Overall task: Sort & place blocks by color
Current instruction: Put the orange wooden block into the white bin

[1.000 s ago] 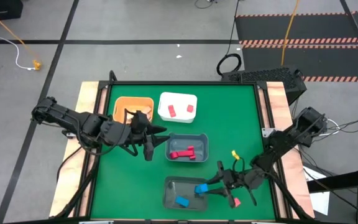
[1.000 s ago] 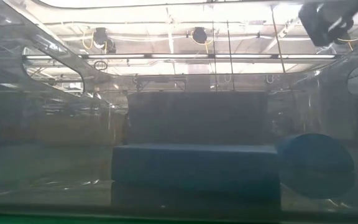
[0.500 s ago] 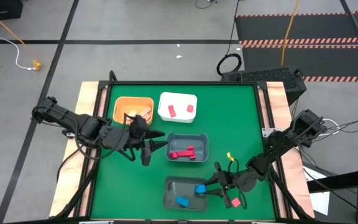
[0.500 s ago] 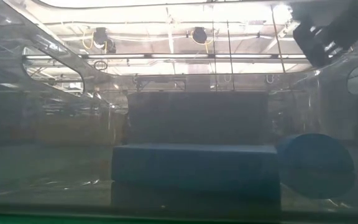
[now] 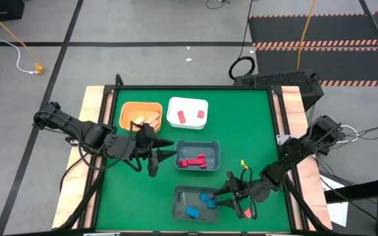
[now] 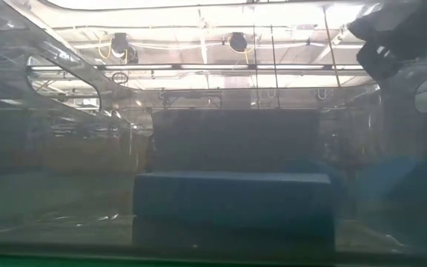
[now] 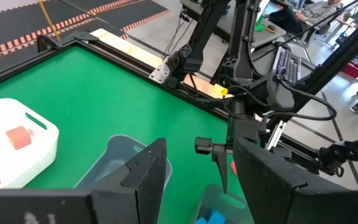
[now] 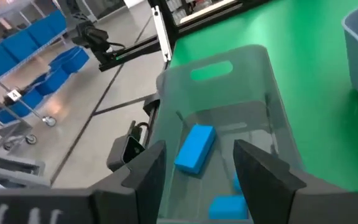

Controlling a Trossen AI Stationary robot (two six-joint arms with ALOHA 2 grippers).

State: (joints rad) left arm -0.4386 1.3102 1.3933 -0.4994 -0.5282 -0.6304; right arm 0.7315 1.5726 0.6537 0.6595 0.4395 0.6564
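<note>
In the high view my right gripper (image 5: pixel 220 196) is open above the right end of the clear grey bin (image 5: pixel 179 204), holding nothing. Blue blocks (image 5: pixel 206 197) lie on the bin's floor. The right wrist view shows a blue bar (image 8: pixel 194 148) flat below the open right gripper (image 8: pixel 199 146). A pink block (image 5: pixel 247 213) rests on the green mat beside that arm. My left gripper (image 5: pixel 166 152) is open and empty, just left of the grey-blue bin (image 5: pixel 214 152), which holds red blocks (image 5: pixel 192 162). The orange bin (image 5: pixel 131 110) holds tan blocks and the white bin (image 5: pixel 189 103) holds two red ones.
The four bins crowd the middle of the mat; bare green lies at the far right (image 5: pixel 248 124) and near left (image 5: pixel 136 203). Raised wooden rails (image 5: pixel 92 118) line both sides. The low view looks through the clear bin at a blue bar (image 6: pixel 232 204).
The blue block at my right gripper's fingertips has dropped into the clear grey bin and lies among the other blue blocks; in the low view it has blurred downward. My left gripper has drifted slightly toward the near edge, uncovering more of the orange bin.
</note>
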